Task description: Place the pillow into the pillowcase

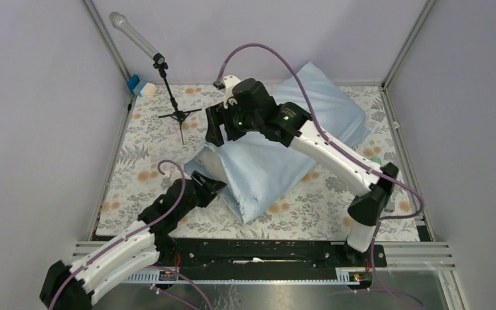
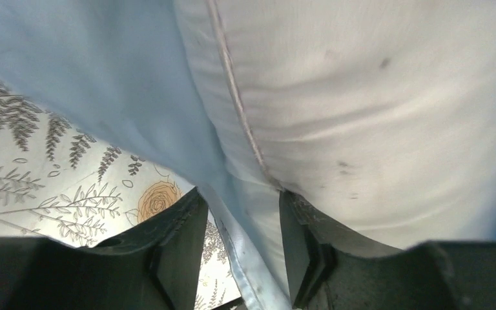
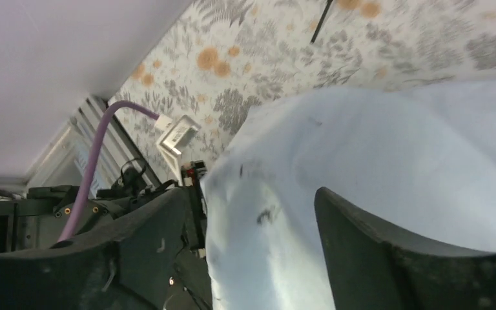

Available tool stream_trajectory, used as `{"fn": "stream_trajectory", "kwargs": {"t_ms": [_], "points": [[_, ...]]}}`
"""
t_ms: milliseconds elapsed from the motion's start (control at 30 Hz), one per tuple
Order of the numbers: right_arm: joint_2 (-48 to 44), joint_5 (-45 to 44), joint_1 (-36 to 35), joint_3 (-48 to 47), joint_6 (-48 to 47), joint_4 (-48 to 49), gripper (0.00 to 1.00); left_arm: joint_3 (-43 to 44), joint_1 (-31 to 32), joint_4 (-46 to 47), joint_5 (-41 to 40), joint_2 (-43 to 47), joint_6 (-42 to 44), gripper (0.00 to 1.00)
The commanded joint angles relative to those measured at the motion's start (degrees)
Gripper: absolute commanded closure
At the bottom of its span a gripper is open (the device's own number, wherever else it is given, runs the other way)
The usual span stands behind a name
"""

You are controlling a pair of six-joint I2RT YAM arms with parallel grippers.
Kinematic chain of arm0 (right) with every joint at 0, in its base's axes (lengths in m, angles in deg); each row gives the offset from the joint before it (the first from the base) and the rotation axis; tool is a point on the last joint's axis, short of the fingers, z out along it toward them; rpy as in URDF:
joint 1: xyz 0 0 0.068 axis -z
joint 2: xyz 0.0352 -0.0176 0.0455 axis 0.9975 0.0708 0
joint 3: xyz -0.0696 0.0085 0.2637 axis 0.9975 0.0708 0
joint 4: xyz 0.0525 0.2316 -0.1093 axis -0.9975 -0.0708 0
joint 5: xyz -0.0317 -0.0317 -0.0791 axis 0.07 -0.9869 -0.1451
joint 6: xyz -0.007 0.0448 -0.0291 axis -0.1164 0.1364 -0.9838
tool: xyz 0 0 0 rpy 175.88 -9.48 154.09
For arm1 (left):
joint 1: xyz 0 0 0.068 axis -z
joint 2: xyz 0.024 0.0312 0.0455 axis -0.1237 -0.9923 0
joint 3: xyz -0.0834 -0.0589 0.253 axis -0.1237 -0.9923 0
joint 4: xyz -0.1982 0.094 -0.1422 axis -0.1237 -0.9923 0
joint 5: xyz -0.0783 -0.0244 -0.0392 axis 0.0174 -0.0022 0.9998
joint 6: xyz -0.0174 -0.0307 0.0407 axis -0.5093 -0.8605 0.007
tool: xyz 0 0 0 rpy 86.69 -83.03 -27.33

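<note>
The light-blue pillowcase point(image 1: 284, 152) lies slantwise over most of the table's middle, bulging. The off-white pillow point(image 1: 208, 165) shows only as a corner sticking out of its left end. My left gripper point(image 1: 213, 186) is at that near-left end. In the left wrist view its jaws point(image 2: 239, 216) stand partly closed on the pillowcase's hemmed edge point(image 2: 248, 258), with the pillow point(image 2: 374, 116) and its seam against the right finger. My right gripper point(image 1: 216, 132) hangs over the far-left end. In the right wrist view it point(image 3: 252, 210) is wide open, with pillowcase cloth point(image 3: 394, 148) between the fingers.
A microphone on a small tripod point(image 1: 175, 113) stands at the back left on the grey floral tablecloth point(image 1: 148, 145). A small blue and white object point(image 1: 141, 85) lies in the far-left corner. Metal frame posts and walls close in the table's sides.
</note>
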State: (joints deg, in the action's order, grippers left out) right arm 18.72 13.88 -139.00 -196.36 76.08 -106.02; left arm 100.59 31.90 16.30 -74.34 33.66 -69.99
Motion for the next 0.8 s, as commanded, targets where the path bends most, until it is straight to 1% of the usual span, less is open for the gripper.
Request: {"fn": "stream_trajectory", "kwargs": {"t_ms": [0,33,100,167,267,300,367,433,533,667,767], "points": [[-12.23,-10.79,-0.16,4.75,-2.64,6.47,0.16,1.29,0.02,-13.32,-6.74,10.55,-2.46,0.51],[-13.84,-14.14,-0.09,6.29,-3.08,6.62,0.12,1.17,0.02,-14.65,-6.73,12.44,-2.87,0.50],[-16.67,-19.52,1.47,9.39,-3.66,6.69,0.07,0.20,0.00,-13.89,-5.30,15.72,-2.98,0.47],[-19.19,-20.25,5.83,12.98,-2.78,6.74,0.04,-1.20,0.00,-9.83,-2.44,17.69,-2.45,0.44],[-22.43,-22.56,13.37,19.64,-1.91,7.14,0.02,-2.25,0.01,-3.22,1.30,16.81,-1.18,0.36],[-23.45,-24.19,15.95,21.90,-1.88,7.34,0.01,-2.44,0.00,-0.94,2.69,15.66,-0.62,0.32],[-25.36,-25.38,20.02,26.51,-1.21,8.20,0.00,-2.96,0.02,4.00,5.04,12.87,0.26,0.27],[-27.42,-24.78,24.69,31.83,0.02,9.77,0.00,-3.69,0.09,9.62,7.39,9.68,0.60,0.23],[-28.87,-21.21,29.98,37.76,0.15,14.06,0.00,-4.07,0.11,14.43,9.91,7.31,1.41,0.18],[-26.74,-14.23,31.32,40.52,-0.46,18.79,0.00,-5.12,0.09,18.58,10.42,6.92,1.50,0.09],[-23.94,-11.03,31.27,41.05,1.27,20.60,0.00,-6.13,0.06,23.63,10.47,5.45,1.00,0.06]]}}
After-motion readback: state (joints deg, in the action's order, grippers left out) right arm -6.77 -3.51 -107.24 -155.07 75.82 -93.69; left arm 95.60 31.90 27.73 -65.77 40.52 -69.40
